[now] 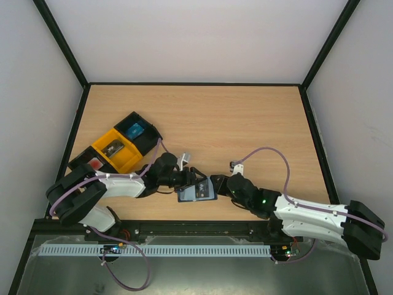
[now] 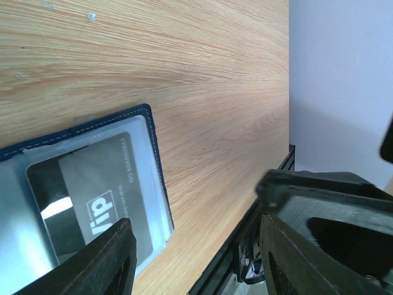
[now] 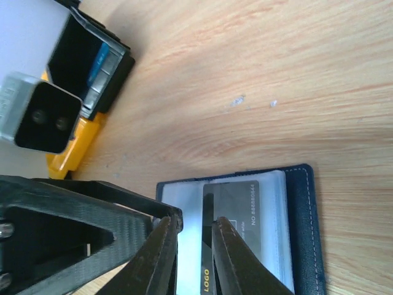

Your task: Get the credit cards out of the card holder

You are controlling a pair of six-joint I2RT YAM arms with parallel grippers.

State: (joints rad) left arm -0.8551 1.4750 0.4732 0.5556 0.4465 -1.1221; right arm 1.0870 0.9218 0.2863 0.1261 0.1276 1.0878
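The navy card holder (image 1: 198,191) lies open on the table between my two grippers. A dark grey card (image 3: 236,215) sits in its clear sleeve and also shows in the left wrist view (image 2: 92,196). My right gripper (image 3: 193,222) hangs low over the holder (image 3: 301,221) with its jaws a narrow gap apart; the card's left edge shows through that gap. My left gripper (image 2: 196,236) is about half open. One of its fingers (image 2: 110,258) is over the holder's corner (image 2: 150,123) and the other is off it over bare wood.
Three open trays stand at the left. A black one (image 1: 145,136) holds a blue card (image 1: 134,130), a yellow one (image 1: 123,157) holds a dark card, and another black one (image 1: 78,162) holds a red card (image 1: 93,163). The table's front rail (image 2: 245,246) is close.
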